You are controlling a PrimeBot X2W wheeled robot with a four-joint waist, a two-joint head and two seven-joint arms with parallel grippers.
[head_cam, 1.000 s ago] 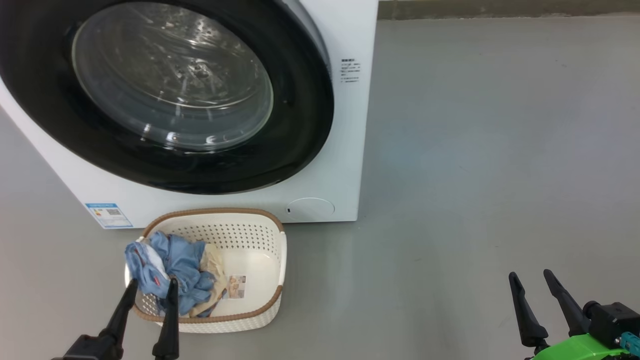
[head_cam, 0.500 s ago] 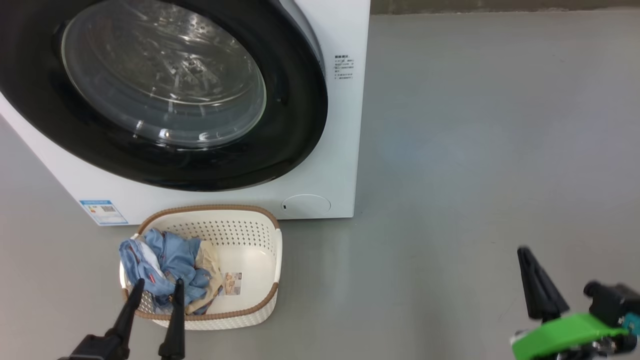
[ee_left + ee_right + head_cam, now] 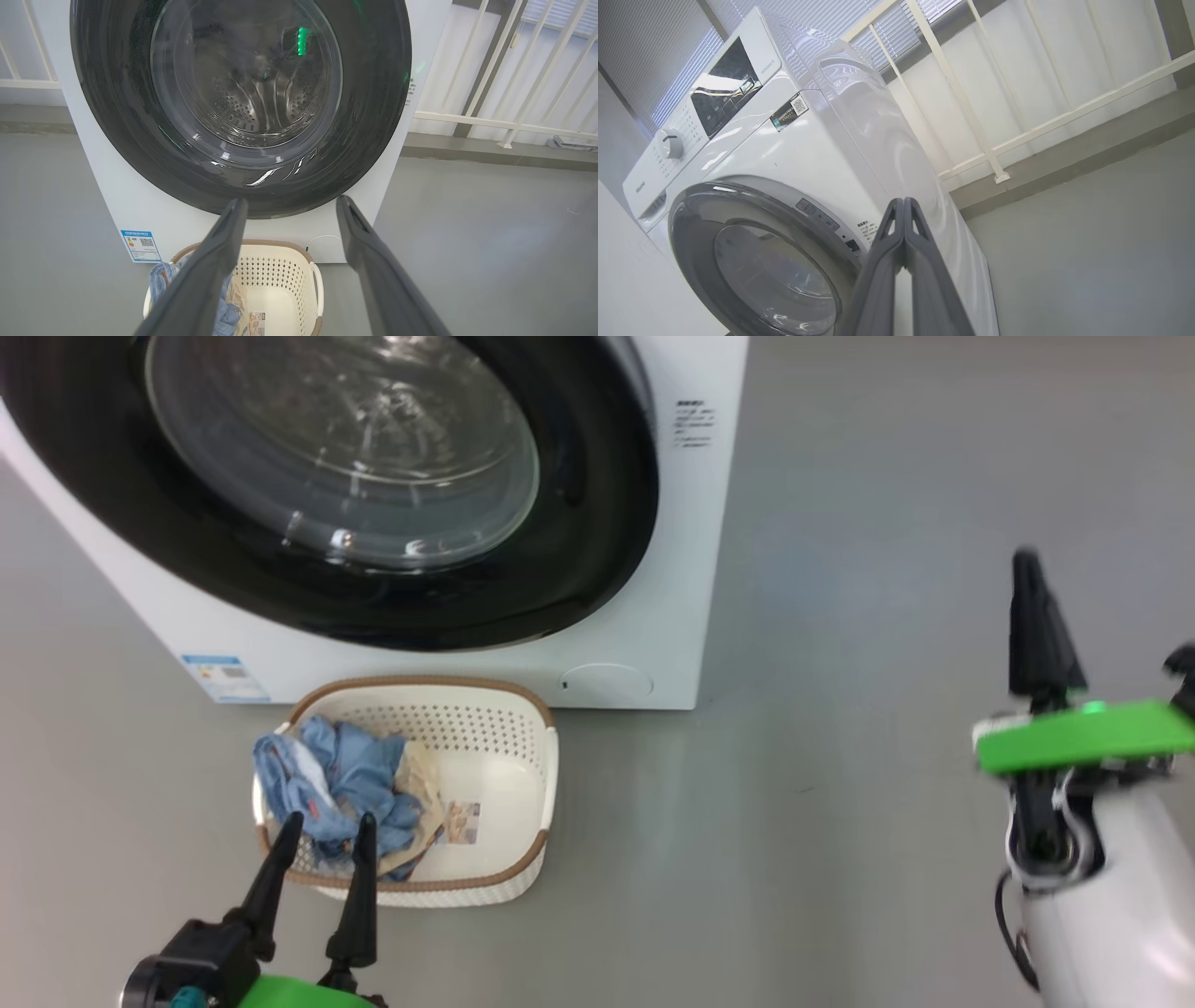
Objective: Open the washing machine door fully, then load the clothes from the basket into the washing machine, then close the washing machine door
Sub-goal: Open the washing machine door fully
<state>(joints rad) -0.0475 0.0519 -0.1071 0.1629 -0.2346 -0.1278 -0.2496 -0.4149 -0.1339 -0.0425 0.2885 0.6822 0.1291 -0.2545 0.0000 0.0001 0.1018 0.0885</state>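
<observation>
washing machine door (image 3: 345, 467) cropped up top, glossy black rim, slightly ajar; left gripper (image 3: 330, 821) spread empty, right gripper (image 3: 1027, 569) pinched together

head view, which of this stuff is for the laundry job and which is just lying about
For the job: washing machine, washing machine door, clothes, basket.
Just there: energy sticker, service cap.

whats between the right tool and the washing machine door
Head view: only bare grey floor and the white front of the washing machine lie between the right tool and the washing machine door.
</observation>
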